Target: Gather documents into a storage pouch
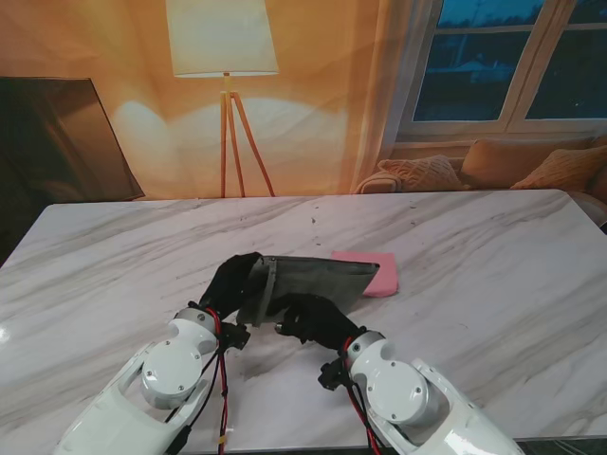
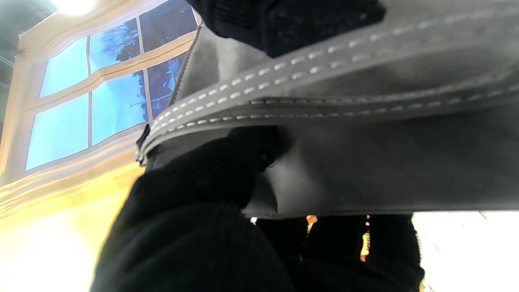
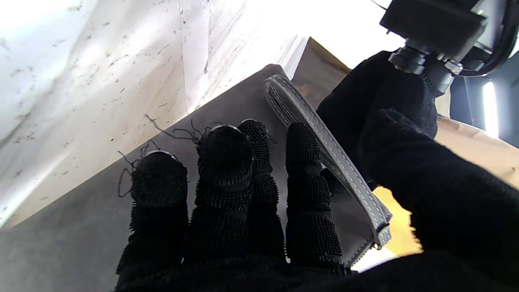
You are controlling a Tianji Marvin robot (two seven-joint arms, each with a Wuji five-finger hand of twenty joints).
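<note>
The left hand (image 1: 230, 282) is closed on the near-left end of the grey pouch (image 1: 313, 280). In the left wrist view its black fingers (image 2: 227, 166) press on the grey fabric just beside the stitched strap (image 2: 259, 101), so this hand is grasping the pouch at its left end and holds that end a little raised. The right hand (image 1: 311, 318) lies on the near long side of the pouch. In the right wrist view its fingertips (image 3: 225, 156) rest flat on the grey face next to the stitched strap (image 3: 324, 154). It seems to press or pinch the wall there, but the thumb is hidden, so a true grasp cannot be confirmed.

From both hands the pouch stretches away to the right and slightly farther from the robot. Its long axis runs mostly left to right, and its open mouth appears to run along the long far edge.

At the far right corner of the pouch lies the pink document (image 1: 373, 271), flat on the marble table (image 1: 493, 284). It touches the pouch or is partly under it; which one is not clear. The document is therefore beyond the right end of the mouth's edge. The right hand is the nearer one to it, so probably this hand must let go and reach past the pouch, while the left hand keeps the mouth open.
</note>
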